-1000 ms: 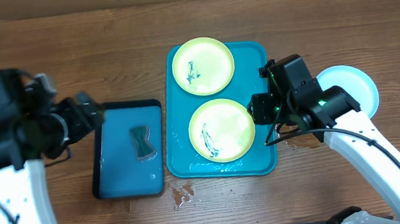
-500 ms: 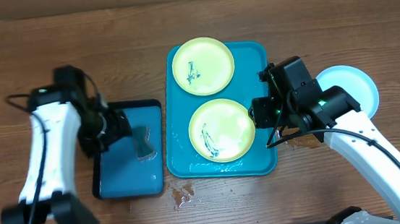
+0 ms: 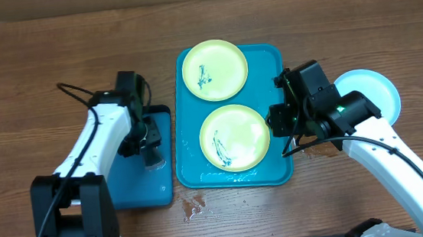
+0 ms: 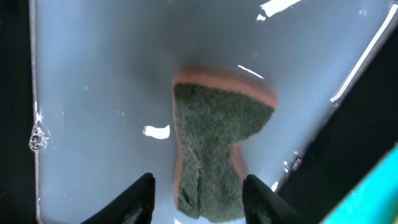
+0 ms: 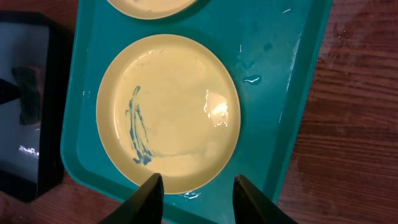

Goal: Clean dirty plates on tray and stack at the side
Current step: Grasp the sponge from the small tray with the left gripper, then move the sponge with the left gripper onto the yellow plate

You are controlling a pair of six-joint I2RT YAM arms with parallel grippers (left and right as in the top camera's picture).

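On the turquoise tray (image 3: 188, 113) lie two yellow-green plates, the far one (image 3: 215, 70) and the near one (image 3: 234, 137), each with a dark smear. A pale blue plate (image 3: 374, 89) rests on the wood at the right. My right gripper (image 5: 199, 183) hangs open over the near plate's (image 5: 180, 106) right rim and the tray (image 5: 280, 74), holding nothing. It sits at the tray's right edge (image 3: 283, 131). My left gripper (image 4: 199, 180) is open. Its fingers straddle the lower end of the green sponge (image 4: 214, 137), with a gap on the left side.
The sponge (image 3: 151, 151) lies in a smaller dark-rimmed blue tray (image 3: 128, 179) holding water, just left of the turquoise tray. Water drops (image 3: 192, 206) spot the wood near the front. Brown tabletop runs all round.
My left arm swung right from the table's left edge to over the small tray. Its jaws narrowed around the sponge. The right arm stayed put.
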